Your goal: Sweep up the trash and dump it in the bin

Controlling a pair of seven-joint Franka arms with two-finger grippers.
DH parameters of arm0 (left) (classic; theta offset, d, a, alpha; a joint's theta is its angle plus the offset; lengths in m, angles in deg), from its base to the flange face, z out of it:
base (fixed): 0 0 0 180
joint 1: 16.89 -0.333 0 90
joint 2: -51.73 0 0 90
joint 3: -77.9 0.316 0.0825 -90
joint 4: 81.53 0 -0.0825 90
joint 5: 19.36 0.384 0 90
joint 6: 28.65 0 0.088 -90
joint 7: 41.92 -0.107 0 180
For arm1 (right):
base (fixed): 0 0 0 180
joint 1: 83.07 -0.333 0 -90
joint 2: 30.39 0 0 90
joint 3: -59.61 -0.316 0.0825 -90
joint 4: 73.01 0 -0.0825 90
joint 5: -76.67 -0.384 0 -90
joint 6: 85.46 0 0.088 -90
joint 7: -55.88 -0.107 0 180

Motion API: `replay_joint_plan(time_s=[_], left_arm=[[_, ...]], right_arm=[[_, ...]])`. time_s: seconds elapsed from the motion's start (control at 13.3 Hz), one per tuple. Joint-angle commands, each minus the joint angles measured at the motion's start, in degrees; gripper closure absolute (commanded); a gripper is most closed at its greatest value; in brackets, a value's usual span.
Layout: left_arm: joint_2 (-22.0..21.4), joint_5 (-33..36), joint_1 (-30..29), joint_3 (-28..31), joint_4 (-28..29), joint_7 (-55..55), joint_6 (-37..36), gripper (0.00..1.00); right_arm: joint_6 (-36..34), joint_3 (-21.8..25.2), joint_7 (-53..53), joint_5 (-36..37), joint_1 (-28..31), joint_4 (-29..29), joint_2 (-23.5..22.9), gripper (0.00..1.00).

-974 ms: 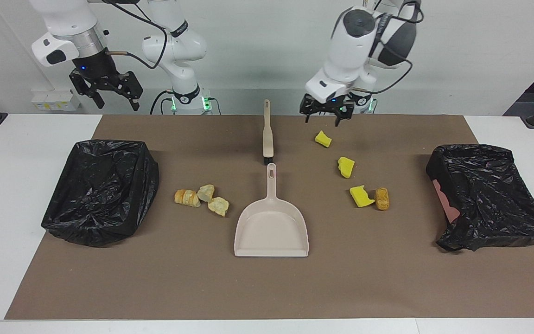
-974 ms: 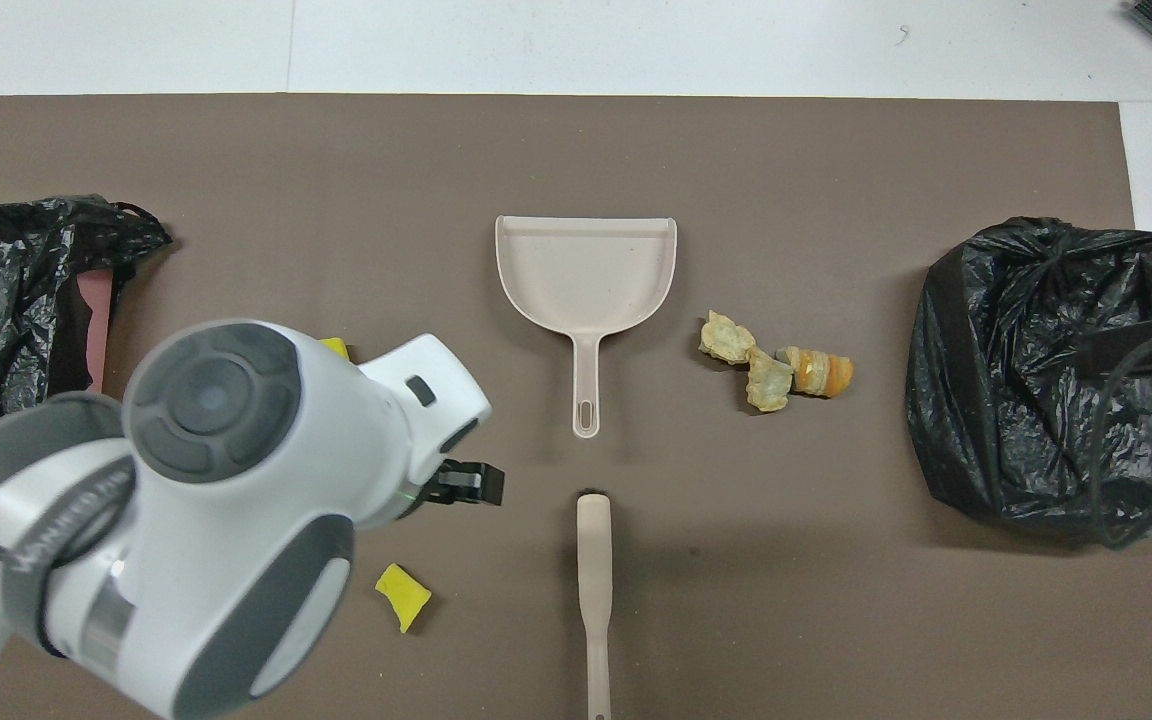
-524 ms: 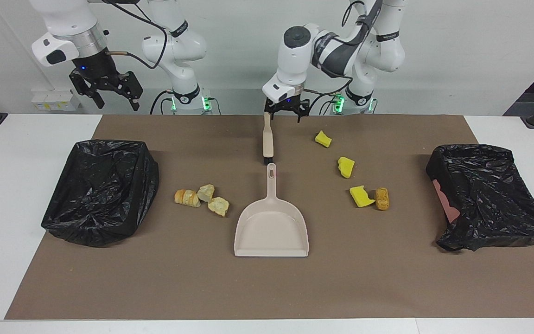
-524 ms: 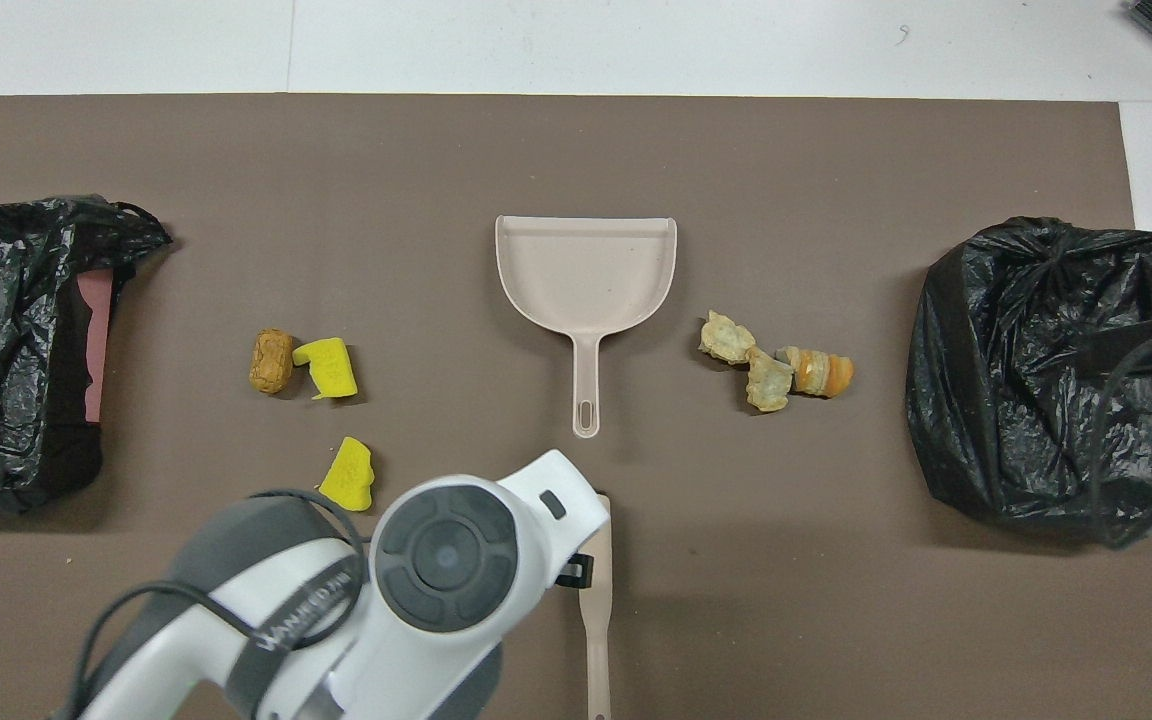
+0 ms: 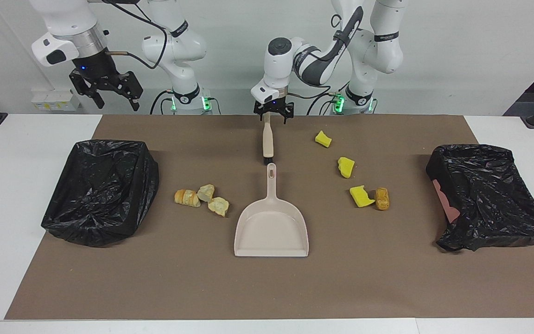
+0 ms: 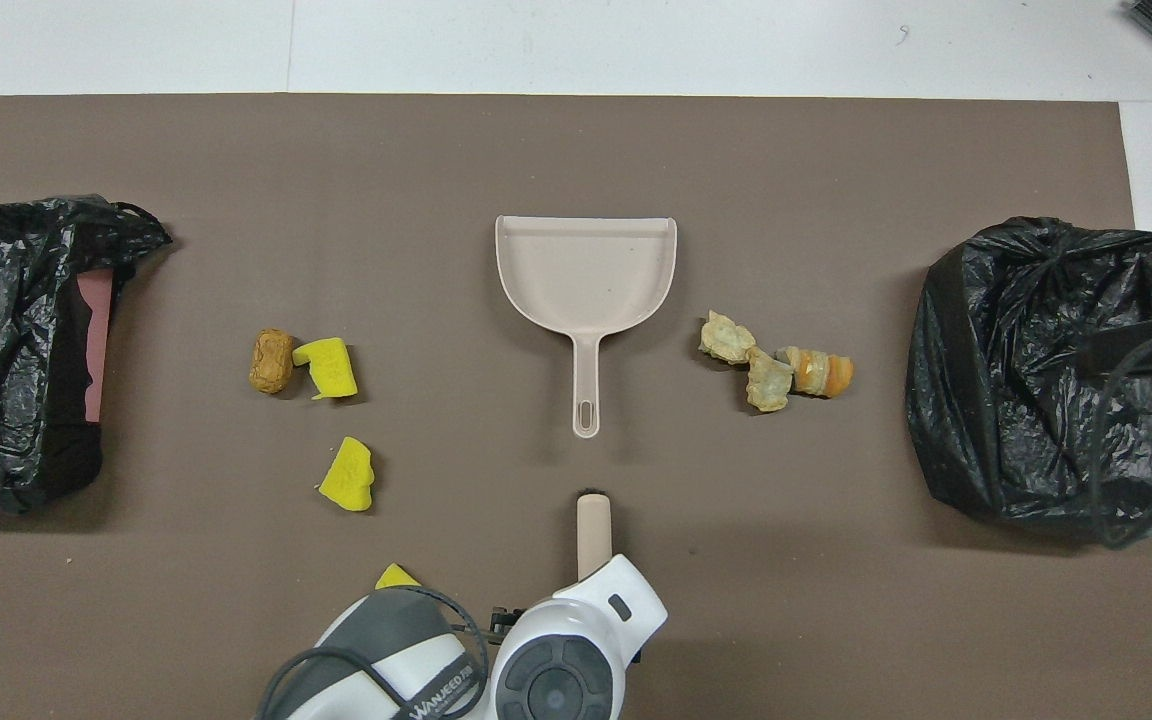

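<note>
**Left gripper moving down over the brush handle**

Left gripper comes down jaws wide over the brush handle, gripping nothing. Right gripper waits, open and empty. The trash lies scattered either side of the dustpan on the tabletop.

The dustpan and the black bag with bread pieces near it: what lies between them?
Three pale bread pieces lie between the dustpan and that bin bag, clear in both views.
</note>
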State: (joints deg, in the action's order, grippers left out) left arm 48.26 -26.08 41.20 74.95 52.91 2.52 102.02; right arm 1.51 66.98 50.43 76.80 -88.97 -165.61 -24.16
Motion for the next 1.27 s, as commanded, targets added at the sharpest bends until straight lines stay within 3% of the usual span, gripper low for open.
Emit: replay_joint_plan(time_s=[0.0, 0.15, 0.22, 0.37, 0.75, 0.82, 0.9, 0.97, 1.2], left_arm=[[0.8, -0.3, 2.9, 1.1, 1.1, 1.2, 1.7, 0.00], [1.1, -0.3, 2.9, 1.1, 0.9, 1.6, 1.7, 0.05], [1.4, -0.3, 2.9, 1.1, 0.6, 3.0, 1.8, 0.21], [1.6, -0.4, 2.8, 1.1, 0.6, 3.5, 2.0, 0.42], [2.2, -1.3, 2.8, 1.1, 0.6, 3.4, 2.7, 0.43], [2.2, -1.7, 2.8, 1.1, 0.6, 3.5, 2.7, 0.49], [2.2, -2.8, 2.8, 1.1, 0.6, 3.5, 2.5, 0.79], [2.3, -3.0, 2.7, 1.2, 0.5, 3.2, 2.4, 1.00], [0.8, -3.0, 1.8, 1.7, -0.3, 3.2, 1.3, 1.00]], right_arm=[[-0.2, 0.4, 1.1, -1.3, -0.1, -0.7, 0.8, 0.00], [-0.2, 0.4, 1.1, -1.3, -0.1, -0.7, 0.8, 0.00], [-0.2, 0.4, 1.1, -1.3, -0.1, -0.8, 0.8, 0.00], [-0.2, 0.4, 1.1, -1.3, -0.1, -0.7, 0.8, 0.00], [-0.2, 0.4, 1.1, -1.3, -0.1, -0.7, 0.8, 0.00], [-0.2, 0.4, 1.1, -1.3, -0.1, -0.7, 0.8, 0.00], [-0.2, 0.4, 1.1, -1.3, -0.1, -0.7, 0.8, 0.00], [-0.2, 0.4, 1.1, -1.3, -0.1, -0.7, 0.8, 0.00], [-0.2, 0.4, 1.1, -1.3, -0.1, -0.7, 0.8, 0.00]])
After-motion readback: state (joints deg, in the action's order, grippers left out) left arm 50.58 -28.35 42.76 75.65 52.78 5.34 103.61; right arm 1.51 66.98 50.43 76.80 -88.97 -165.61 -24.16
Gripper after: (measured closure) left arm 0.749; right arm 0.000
